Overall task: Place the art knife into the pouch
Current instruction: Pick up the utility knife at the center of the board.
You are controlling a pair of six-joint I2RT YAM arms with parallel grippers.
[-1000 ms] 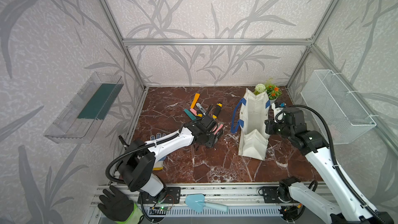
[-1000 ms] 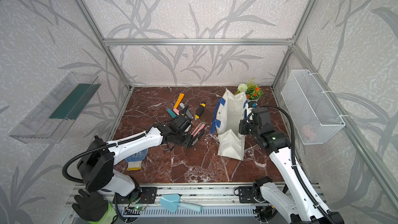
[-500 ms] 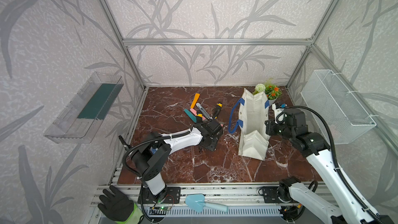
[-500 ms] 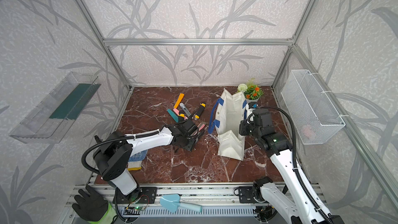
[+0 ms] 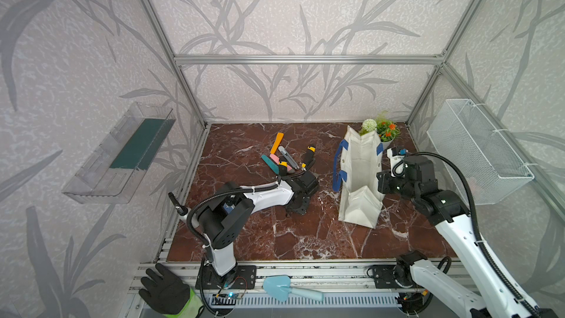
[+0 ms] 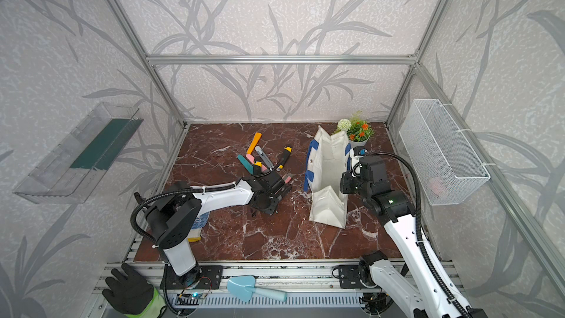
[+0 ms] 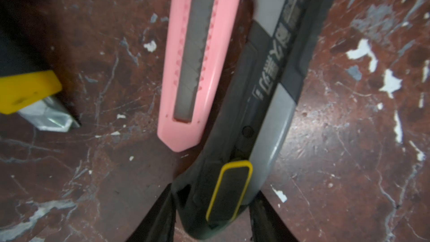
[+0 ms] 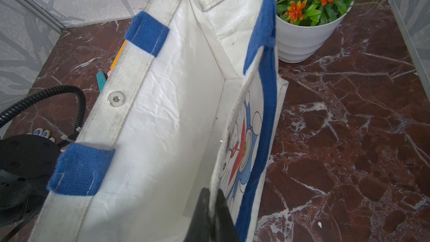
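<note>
Pouch (image 8: 176,112) stood open at 3 o'clock on desk (image 5: 305,240), just white lining showing inside. Right jaws clamped its rim. Left jaws straddled art knife (image 7: 263,84), actual grip unclear tbh.

The pouch (image 8: 174,112) is rough white canvas with a glossy crinkled lining; the art knife (image 7: 267,89) looks matt black plastic.

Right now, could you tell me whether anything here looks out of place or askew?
The knives lie in a crossed heap beside the pouch; the pink knife rests against the black-and-grey knife between the left fingers. A black glove and a blue trowel lie off the table, on the front rail.
</note>
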